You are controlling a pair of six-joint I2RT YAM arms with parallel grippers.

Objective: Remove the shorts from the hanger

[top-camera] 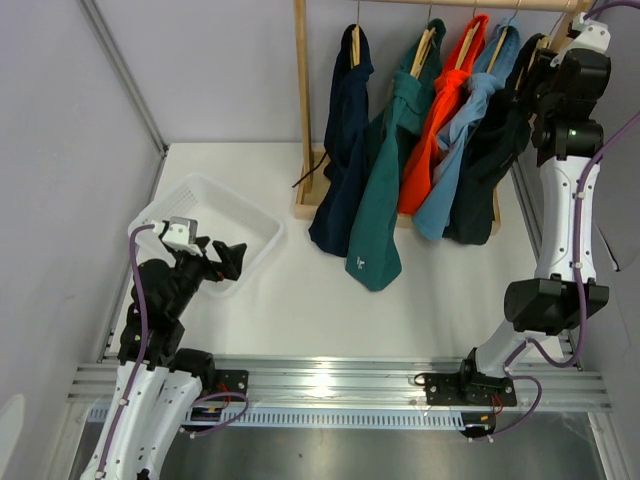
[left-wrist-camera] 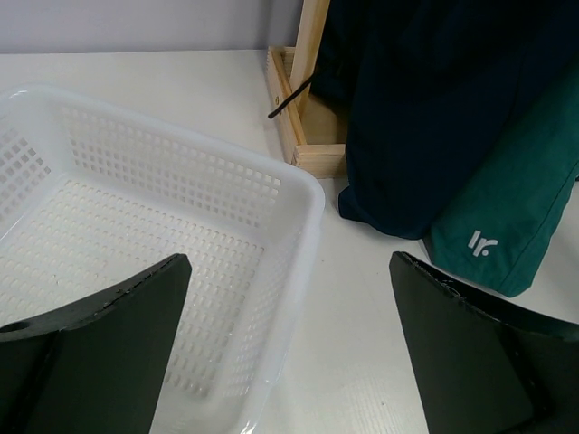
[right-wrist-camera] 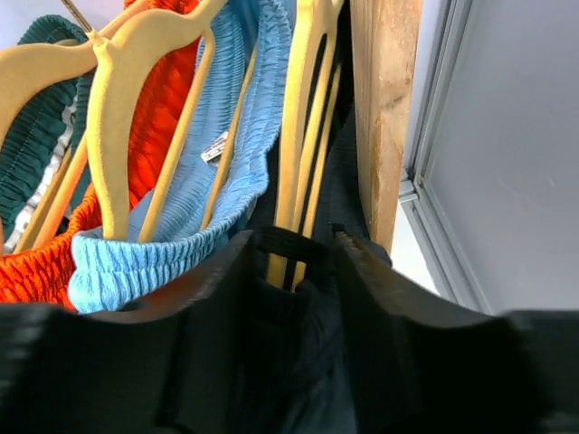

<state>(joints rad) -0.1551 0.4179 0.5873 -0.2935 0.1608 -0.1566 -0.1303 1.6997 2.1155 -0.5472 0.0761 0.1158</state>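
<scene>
**Right arm at the garment rack [top-camera: 303, 100]; step in hand: freeing the shorts [top-camera: 490, 175] from the hanger [right-wrist-camera: 303, 108].** The shorts hang last in the row at the rack's right end, just beside the light blue garment [right-wrist-camera: 240, 108] and close against the wooden post [right-wrist-camera: 384, 99]. In the right wrist view the right gripper [right-wrist-camera: 294, 246] has its jaws set narrow, one on either side of the dark waistband. Fabric fills the gap, so the gripper appears to pinch the waistband just below the hanger's pale arms. The left gripper [left-wrist-camera: 289, 271] is spread wide and holds nothing; it faces a corner of the white basket [left-wrist-camera: 303, 190], well apart from the rack. Judgement: the pull should probably run downward and away from the post, so that the soft cloth slides off one hanger arm at a time instead of dragging the hanger along. The pinch should take cloth only, not wood. Main risks are snagging the neighbouring blue waistband, tugging the hanger off the rack, or losing the grip on the stretchy fabric.
</scene>
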